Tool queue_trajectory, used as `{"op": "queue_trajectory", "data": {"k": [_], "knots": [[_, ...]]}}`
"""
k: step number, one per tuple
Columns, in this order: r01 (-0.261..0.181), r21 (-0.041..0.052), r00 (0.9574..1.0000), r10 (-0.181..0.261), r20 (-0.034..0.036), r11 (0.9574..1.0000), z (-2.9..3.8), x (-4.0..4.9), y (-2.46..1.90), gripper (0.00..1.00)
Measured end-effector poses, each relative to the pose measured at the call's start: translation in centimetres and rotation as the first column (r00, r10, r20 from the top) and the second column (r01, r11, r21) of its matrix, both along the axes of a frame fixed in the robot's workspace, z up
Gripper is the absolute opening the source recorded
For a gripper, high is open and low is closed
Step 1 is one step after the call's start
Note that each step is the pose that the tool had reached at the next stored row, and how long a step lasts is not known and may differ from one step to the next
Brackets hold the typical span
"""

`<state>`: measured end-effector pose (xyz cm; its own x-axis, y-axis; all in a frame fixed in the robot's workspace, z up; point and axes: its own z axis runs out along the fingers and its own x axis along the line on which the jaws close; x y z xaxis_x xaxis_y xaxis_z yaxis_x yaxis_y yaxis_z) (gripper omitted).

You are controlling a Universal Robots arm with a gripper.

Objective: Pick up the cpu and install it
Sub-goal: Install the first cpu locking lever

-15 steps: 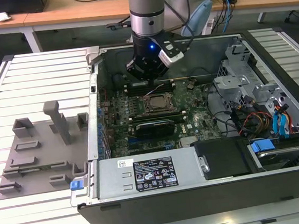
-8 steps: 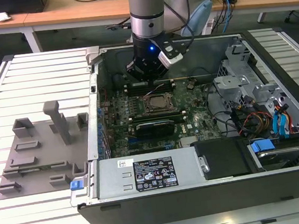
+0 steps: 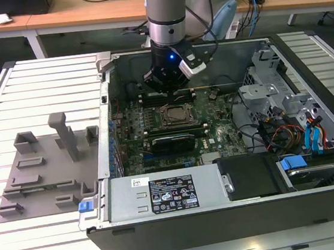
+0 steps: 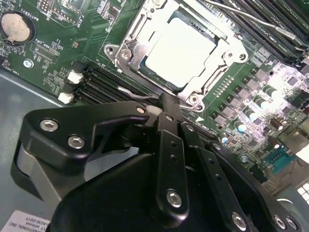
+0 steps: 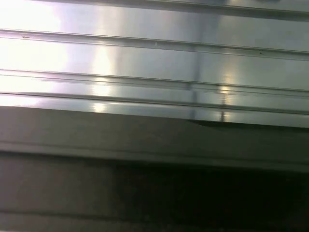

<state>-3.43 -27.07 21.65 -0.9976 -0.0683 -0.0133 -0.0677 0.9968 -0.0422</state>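
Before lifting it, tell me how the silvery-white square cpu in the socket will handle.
The silvery-white square cpu looks flat and rigid, so probably stiff. Its smooth metal top may be slippery. It sits low inside the metal socket frame, so gripping its edges looks awkward.

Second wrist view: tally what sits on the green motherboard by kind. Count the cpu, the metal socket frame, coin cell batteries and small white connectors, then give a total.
cpu: 1
metal socket frame: 1
coin cell battery: 1
small white connectors: 2
Total: 5
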Motion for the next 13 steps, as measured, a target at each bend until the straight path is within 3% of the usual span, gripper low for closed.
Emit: {"op": "queue_trajectory", "data": {"k": [13], "knots": [[0.0,-0.0004,1.0,0.0,0.0,1.0,-0.92,0.77,0.0,0.11]]}}
